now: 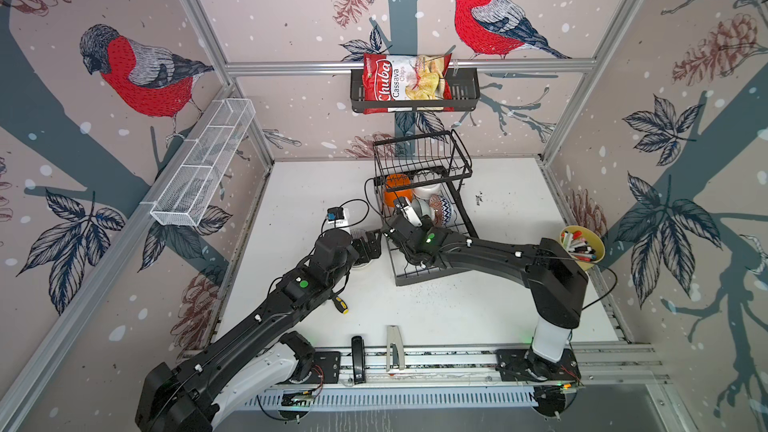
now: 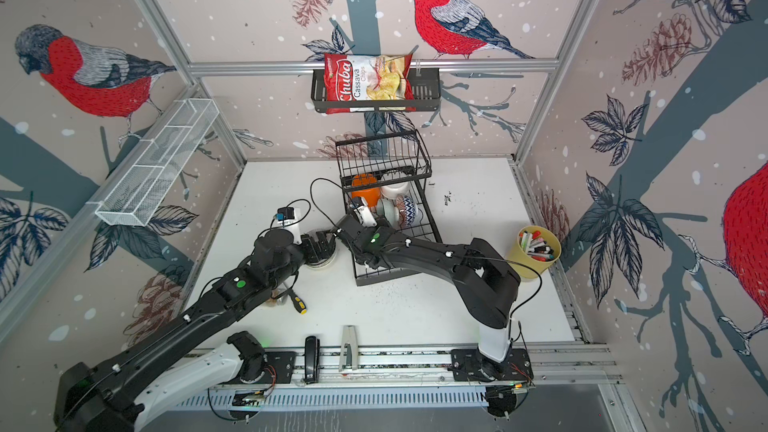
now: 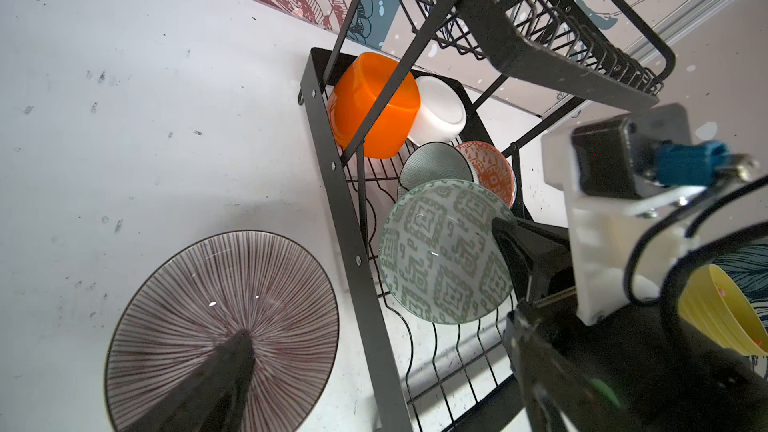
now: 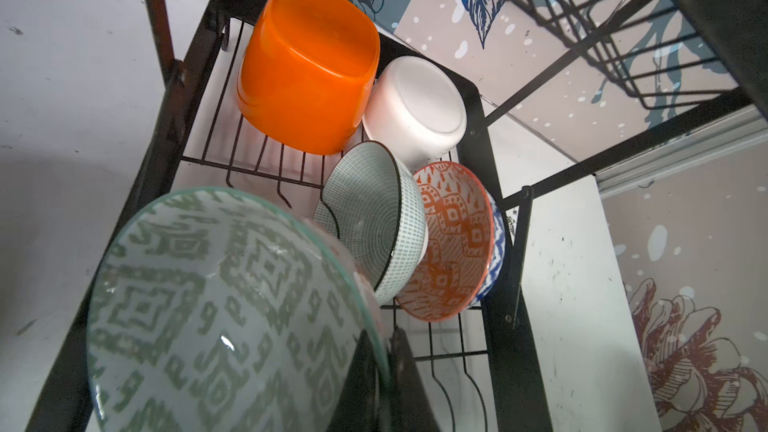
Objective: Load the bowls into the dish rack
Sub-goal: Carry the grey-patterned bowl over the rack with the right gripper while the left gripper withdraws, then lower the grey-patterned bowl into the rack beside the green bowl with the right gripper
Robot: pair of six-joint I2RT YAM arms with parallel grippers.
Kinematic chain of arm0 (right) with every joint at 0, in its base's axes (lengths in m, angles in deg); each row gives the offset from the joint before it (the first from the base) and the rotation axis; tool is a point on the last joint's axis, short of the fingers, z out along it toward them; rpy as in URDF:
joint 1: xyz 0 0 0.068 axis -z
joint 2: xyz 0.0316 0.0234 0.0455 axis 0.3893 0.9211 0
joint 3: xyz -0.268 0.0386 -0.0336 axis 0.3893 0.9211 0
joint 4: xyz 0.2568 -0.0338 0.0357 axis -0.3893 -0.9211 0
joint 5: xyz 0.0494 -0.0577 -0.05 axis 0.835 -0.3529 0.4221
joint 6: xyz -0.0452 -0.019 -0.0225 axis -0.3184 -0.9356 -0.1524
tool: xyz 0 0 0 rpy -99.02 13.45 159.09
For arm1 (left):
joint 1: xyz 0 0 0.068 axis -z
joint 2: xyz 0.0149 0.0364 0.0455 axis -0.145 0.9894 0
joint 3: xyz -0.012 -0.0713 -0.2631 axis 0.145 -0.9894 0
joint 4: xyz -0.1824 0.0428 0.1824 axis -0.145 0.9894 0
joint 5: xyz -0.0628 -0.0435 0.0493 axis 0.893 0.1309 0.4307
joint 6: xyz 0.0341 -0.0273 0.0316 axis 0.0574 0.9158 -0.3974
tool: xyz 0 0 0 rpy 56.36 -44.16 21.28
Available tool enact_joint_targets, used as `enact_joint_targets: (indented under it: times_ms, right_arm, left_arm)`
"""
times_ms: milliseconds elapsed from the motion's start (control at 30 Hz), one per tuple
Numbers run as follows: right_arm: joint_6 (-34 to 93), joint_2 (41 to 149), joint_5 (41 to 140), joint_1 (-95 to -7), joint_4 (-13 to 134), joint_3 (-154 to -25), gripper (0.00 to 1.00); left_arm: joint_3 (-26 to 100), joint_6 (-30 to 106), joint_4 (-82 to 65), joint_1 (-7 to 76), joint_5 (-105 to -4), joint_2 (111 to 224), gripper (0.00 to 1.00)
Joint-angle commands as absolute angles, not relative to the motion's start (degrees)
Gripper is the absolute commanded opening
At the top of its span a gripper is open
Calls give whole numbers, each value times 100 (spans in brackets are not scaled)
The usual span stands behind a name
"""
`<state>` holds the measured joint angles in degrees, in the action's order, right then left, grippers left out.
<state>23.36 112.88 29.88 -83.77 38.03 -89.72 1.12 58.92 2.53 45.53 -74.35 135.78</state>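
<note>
Gripping the pale green patterned bowl [image 4: 216, 309] by its rim, the right hand [image 4: 380, 367] is clamped tight and holds the bowl on edge over the lower tray of the dish rack [image 3: 345, 209]. I cannot tell whether the bowl touches the wires yet. It faces much the same way as the grey dashed bowl [image 4: 365, 209] and the orange patterned bowl [image 4: 453, 243] standing behind it. The free slots seem to lie straight below, so a short drop looks enough. The left hand [image 1: 368, 248] hangs wide open, holding nothing, over the striped bowl [image 3: 224, 317] on the table [image 3: 124, 118] just beside the rack.
</note>
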Motion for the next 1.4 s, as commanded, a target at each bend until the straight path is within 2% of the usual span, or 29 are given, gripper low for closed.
enact_joint_targets:
  times_ms: [0, 1367]
  right_arm:
    - [2103, 11420, 2504, -8374, 4029, -9114, 0]
    - [592, 12703, 1670, -8099, 5121, -9749, 0]
  left_arm:
    - [107, 5887, 181, 4529, -7455, 13562, 96]
    - [-41, 5778, 282, 4451, -7584, 13362, 96]
